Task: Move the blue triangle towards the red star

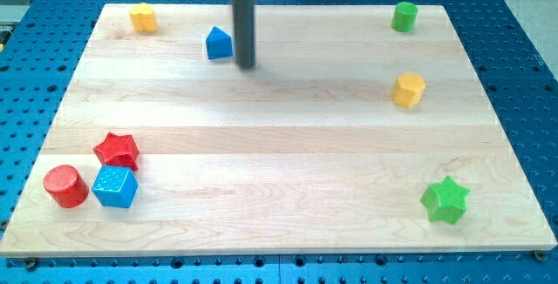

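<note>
Camera view: my tip [246,64], the lower end of the straight dark rod, rests on the pale wooden board [279,136] near the view's top, just to the right of the small blue triangle block [219,43]; whether they touch I cannot tell. The rod has no fingers and holds nothing. The red star block [117,150] lies well apart, at the view's lower left, close beside a red cylinder [65,185] and a light blue cube [115,186]. A yellow cylinder-like block [143,17] sits top left, a green cylinder [404,16] top right, a yellow hexagonal block [408,90] below it, and a green star [445,199] lower right.
</note>
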You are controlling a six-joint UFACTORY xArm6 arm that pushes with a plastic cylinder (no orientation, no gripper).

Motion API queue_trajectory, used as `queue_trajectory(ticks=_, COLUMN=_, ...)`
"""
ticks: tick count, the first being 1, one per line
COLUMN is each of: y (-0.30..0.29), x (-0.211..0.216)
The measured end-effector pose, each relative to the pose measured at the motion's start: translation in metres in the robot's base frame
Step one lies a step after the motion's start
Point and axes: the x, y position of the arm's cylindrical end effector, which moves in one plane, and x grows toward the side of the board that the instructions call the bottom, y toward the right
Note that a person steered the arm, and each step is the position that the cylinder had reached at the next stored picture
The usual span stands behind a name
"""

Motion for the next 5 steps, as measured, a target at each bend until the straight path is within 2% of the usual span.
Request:
queue_trajectory(ticks=1, y=0.058, x=-0.022)
queue_trajectory(ticks=2, y=0.029, x=-0.085)
queue_trajectory(ticks=3, y=-0.057, x=-0.062)
queue_trajectory(ticks=4, y=-0.085, x=0.035)
queue_trajectory(ticks=5, y=-0.092, x=-0.027)
